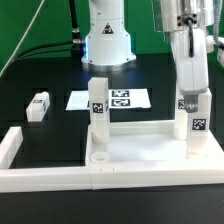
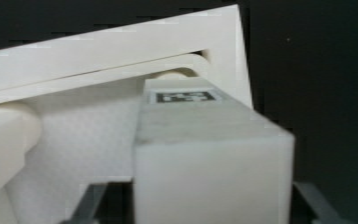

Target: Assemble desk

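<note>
White leg (image 2: 202, 150) with black-and-white tag (image 2: 181, 98), clamped upright in pincer (image 1: 191, 98), at tabletop (image 1: 140, 152) corner.

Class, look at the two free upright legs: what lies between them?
Exterior view: the tabletop's far rim runs between the two free legs, behind the held leg in the gripper.

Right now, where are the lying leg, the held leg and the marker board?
lying leg (image 1: 38, 105): exterior view, its tagged upper face.
held leg (image 1: 194, 125): exterior view, its lower half.
marker board (image 1: 78, 100): exterior view, its bare end.
</note>
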